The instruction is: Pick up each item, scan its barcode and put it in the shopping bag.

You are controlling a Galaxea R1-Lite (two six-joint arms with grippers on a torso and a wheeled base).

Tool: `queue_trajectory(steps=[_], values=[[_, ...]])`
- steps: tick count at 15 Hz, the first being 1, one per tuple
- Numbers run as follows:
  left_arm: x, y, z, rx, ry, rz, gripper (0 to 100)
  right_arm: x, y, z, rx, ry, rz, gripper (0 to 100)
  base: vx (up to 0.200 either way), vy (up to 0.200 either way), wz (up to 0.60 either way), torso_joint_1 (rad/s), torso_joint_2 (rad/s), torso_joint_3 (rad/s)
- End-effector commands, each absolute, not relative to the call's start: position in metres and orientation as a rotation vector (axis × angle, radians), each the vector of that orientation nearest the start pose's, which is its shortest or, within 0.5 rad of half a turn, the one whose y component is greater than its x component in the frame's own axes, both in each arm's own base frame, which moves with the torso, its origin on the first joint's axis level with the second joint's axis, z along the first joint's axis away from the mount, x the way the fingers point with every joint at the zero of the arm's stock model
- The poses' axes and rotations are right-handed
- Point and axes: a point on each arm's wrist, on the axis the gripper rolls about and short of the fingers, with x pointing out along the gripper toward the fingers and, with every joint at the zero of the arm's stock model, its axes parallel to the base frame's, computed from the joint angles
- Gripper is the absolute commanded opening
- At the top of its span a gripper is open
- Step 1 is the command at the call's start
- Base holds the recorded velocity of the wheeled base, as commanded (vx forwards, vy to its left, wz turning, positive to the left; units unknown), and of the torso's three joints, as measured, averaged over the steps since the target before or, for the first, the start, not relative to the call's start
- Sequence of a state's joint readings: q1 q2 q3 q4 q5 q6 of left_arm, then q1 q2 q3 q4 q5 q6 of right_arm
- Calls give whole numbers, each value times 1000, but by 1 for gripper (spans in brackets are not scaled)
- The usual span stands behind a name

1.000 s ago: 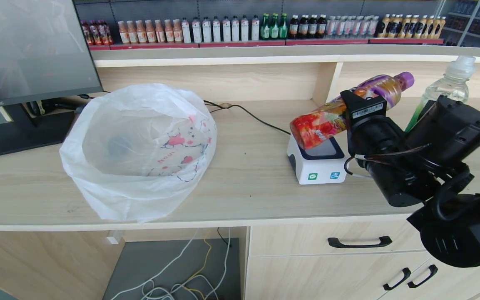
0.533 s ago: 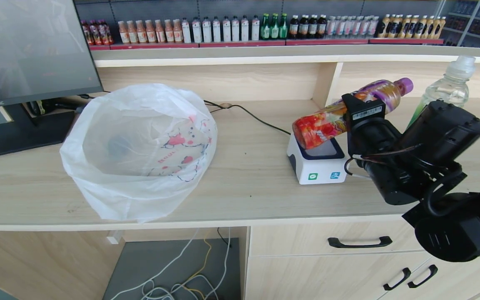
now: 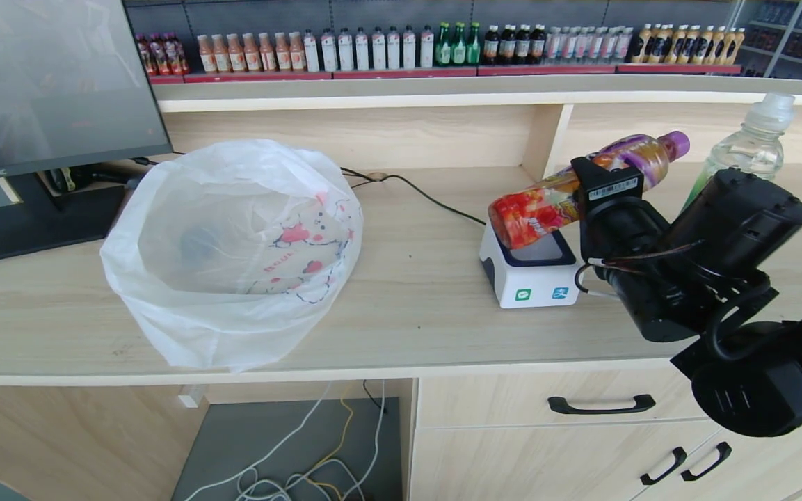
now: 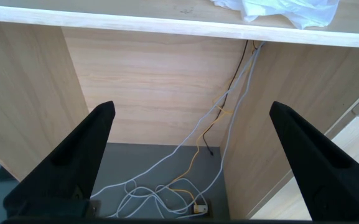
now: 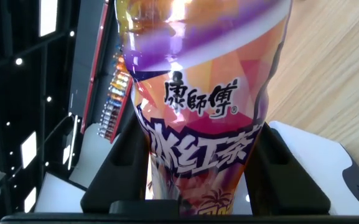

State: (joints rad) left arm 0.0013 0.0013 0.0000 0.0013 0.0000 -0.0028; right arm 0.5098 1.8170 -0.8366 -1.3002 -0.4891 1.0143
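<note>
Right now the right claw (image 5: 201, 165) is clamped around the middle of a juice bottle (image 3: 536, 209). It holds the bottle tilted, with the purple cap higher and the red bottom end over the dark window of the white scanner (image 3: 533, 282) on the worktop (image 3: 414, 313). Whether bottle and scanner touch, I cannot tell. Well apart on the scanner's left, the white shopping bag (image 3: 234, 257) stands open. A clear water bottle (image 3: 748, 146) stands behind the right arm. The left claw (image 4: 191, 112) hangs below the worktop edge, fingers spread wide around nothing, facing loose cables (image 4: 179, 186).
</note>
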Motion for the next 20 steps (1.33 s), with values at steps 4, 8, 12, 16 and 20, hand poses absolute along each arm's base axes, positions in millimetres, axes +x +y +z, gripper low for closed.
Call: queue_trajectory(steps=[4,8,12,16,20], values=[[-23,0,75,-5,3,2,100,290,151,221,1163,-252,168,0,0,0,0,0,0,0],[-23,0,75,-5,3,2,100,290,151,220,1167,-250,169,0,0,0,0,0,0,0],[-23,0,75,-3,3,2,100,289,152,221,1166,-250,171,0,0,0,0,0,0,0],[-23,0,75,-3,3,2,100,279,159,229,1104,-251,214,0,0,0,0,0,0,0],[-23,0,75,-5,3,0,100,259,175,246,1001,-271,287,0,0,0,0,0,0,0]])
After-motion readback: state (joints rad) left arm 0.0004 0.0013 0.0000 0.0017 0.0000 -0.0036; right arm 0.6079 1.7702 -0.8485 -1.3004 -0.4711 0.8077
